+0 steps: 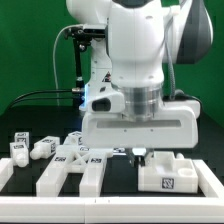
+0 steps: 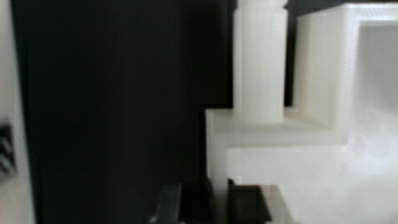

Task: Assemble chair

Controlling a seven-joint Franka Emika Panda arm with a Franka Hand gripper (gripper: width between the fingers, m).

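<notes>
Chair pieces (image 1: 68,172) spread on black table (image 1: 120,185), hand (image 1: 137,152) pressed together, low, gripping tagged white block (image 1: 172,172)

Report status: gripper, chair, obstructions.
Gripper shut, down low, white block's thin wall held. Chair parts loose, not yet one piece. Rest of white block close beside gripper.

Bright, even light washes out the robot arm (image 1: 135,50); soft shadow lies on the table (image 1: 120,178) beneath it. The wrist view is blurred, its chair parts (image 2: 260,60) glaring.
</notes>
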